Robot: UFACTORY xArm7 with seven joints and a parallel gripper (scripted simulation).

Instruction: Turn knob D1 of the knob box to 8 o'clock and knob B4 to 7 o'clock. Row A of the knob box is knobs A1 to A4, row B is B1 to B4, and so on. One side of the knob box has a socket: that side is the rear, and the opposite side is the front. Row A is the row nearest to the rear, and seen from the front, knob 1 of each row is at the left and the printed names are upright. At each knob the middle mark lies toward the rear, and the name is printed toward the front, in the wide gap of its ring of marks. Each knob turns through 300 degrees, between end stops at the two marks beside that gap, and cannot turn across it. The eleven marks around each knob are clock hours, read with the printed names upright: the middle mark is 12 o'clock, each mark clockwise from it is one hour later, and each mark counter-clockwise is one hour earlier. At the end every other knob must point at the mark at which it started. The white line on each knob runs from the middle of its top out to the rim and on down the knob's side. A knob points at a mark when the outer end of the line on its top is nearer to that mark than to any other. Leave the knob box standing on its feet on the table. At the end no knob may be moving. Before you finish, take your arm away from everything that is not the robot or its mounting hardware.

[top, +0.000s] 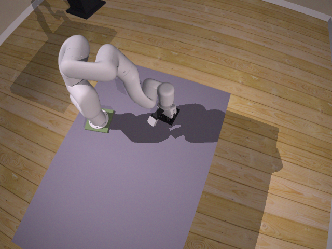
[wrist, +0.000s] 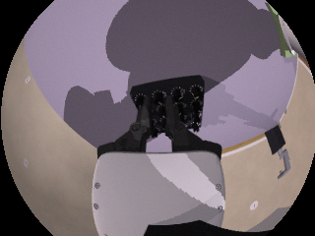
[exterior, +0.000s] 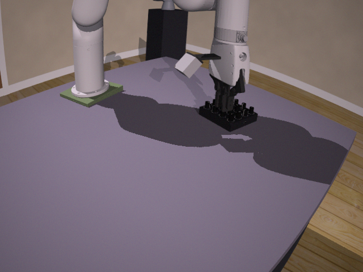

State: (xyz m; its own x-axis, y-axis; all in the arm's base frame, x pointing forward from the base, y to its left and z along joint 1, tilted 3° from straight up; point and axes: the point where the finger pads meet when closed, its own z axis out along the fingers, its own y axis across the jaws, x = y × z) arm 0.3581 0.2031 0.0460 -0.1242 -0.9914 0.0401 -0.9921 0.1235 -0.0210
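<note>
The black knob box [top: 171, 123] [exterior: 215, 120] [wrist: 167, 84] stands on the table under the arm, its knobs upward. A small mark, possibly the socket, shows on its right-hand side face in the exterior view. The printed names and the white lines are too small to read. My gripper [exterior: 226, 109] [wrist: 158, 104] points down with its fingertips low among the knobs. Its fingers are partly open, a narrow gap apart, with knobs showing between them in the wrist view. No firm hold on a knob is visible. The fingers hide several knobs. In the top view the gripper body covers part of the box.
The purple table top [top: 120, 174] [exterior: 131, 190] bears the box and the arm's green base plate [top: 110, 118] [exterior: 88, 102]. A white block on a black bracket [top: 152, 120] [exterior: 188, 64] juts from the wrist. A dark pedestal [top: 85, 9] [exterior: 167, 35] stands beyond the table.
</note>
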